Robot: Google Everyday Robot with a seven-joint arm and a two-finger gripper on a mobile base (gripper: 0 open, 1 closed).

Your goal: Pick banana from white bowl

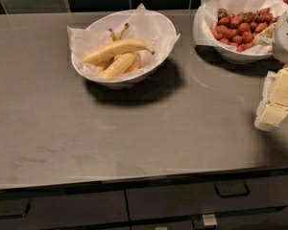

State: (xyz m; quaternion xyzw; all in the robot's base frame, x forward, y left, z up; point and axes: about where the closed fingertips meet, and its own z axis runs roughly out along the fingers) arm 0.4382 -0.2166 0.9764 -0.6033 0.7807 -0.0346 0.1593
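The banana (116, 50) is the longest yellow one, lying on top across the white bowl (158, 56), its dark tip pointing right. Shorter bananas (119, 65) lie under and beside it. The bowl is lined with crinkled white paper and stands at the back left-centre of the grey counter. My gripper (277, 99) hangs at the right edge of the view, well to the right of the bowl and above the counter, with pale yellow pads showing. It holds nothing that I can see.
A paper-lined bowl of red strawberries (240, 25) stands at the back right, just behind my gripper. A dark tiled wall runs behind the counter (134, 138). Drawers with handles (232, 190) sit below the front edge.
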